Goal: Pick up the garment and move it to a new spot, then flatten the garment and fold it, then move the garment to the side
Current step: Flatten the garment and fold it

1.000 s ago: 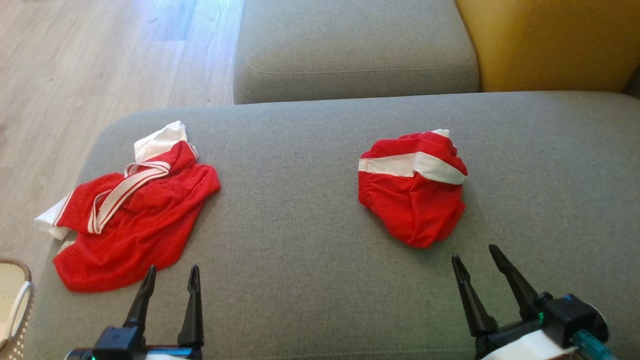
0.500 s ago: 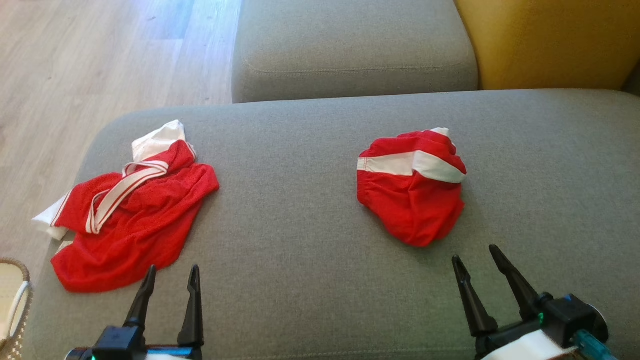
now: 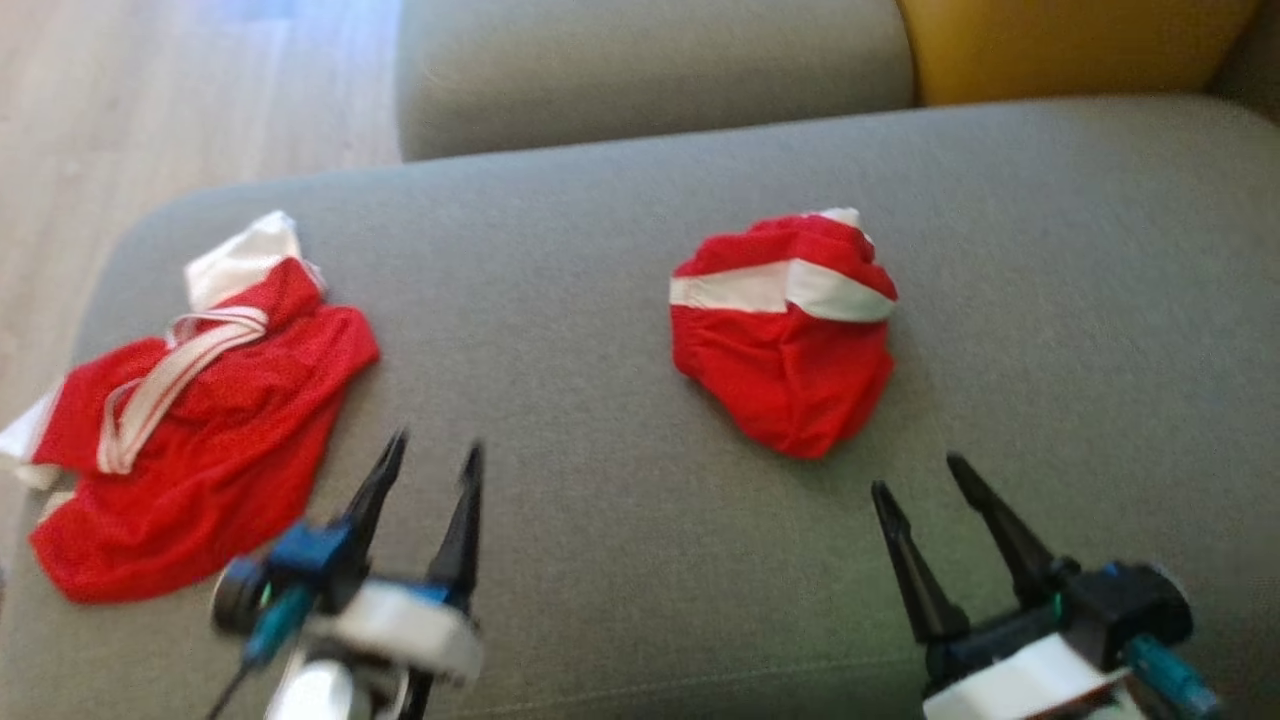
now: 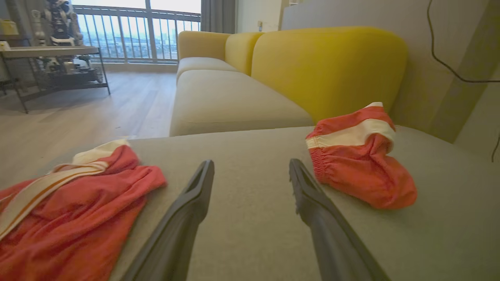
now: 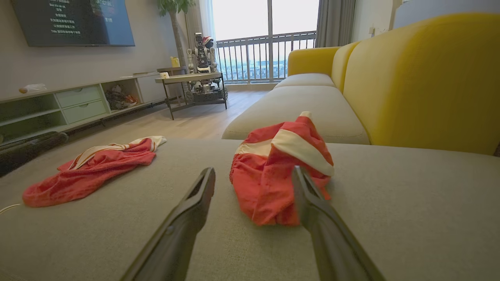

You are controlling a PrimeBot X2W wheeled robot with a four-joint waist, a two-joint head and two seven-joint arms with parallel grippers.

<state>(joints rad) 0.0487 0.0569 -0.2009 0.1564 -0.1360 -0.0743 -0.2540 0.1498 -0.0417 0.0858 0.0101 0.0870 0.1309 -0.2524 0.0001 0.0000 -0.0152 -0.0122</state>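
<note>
Left gripper (image 3: 437,443) and right gripper (image 3: 917,473) spread wide, empty, over a grey cushion (image 3: 580,420).
The head view is blurred. The loose red garment (image 3: 190,440) runs off its left edge, beside the left gripper. The bunched red garment (image 3: 785,340) lies just beyond the right gripper's fingertips, untouched.

Home living room indicated by: grey fabric sofa (image 5: 390,218), yellow upholstered backrest (image 5: 422,78), dark wall-mounted television (image 5: 74,21), low pale-green drawer cabinet (image 5: 78,105), light wood-plank floor (image 5: 187,121).
</note>
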